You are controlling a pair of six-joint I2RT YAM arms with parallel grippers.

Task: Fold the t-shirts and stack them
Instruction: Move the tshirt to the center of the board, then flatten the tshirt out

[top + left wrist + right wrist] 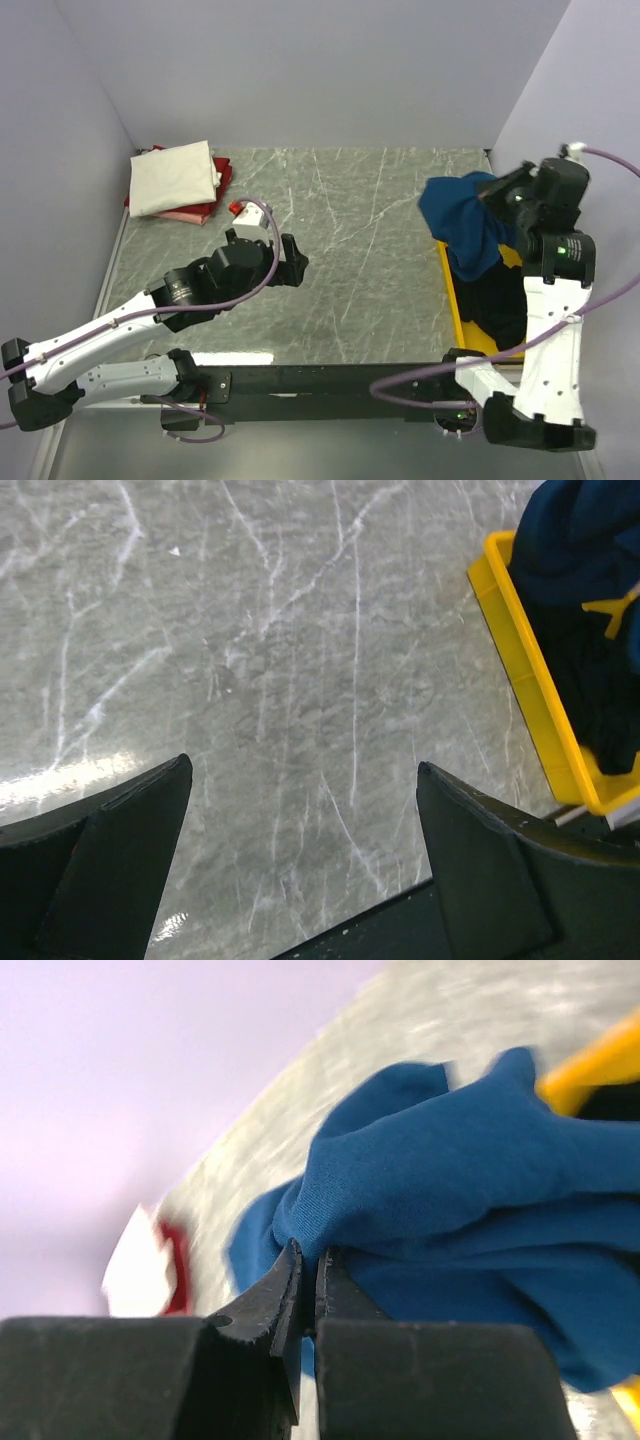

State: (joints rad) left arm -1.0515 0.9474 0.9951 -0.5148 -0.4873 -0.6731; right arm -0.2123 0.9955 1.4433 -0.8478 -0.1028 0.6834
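Note:
My right gripper (492,205) is shut on a dark blue t-shirt (462,228), which hangs bunched above the yellow tray (452,296); in the right wrist view the cloth (470,1190) is pinched between the jaws of the gripper (308,1260). A black t-shirt (500,300) lies in the tray. A folded cream t-shirt (173,178) lies on a folded red t-shirt (205,208) at the far left. My left gripper (296,262) is open and empty over the bare tabletop, its fingers (110,860) wide apart.
The grey marble-patterned table (350,260) is walled by pale panels at the left, back and right. The yellow tray (520,660) sits at the right edge. A black bar (330,378) runs along the near edge between the arm bases.

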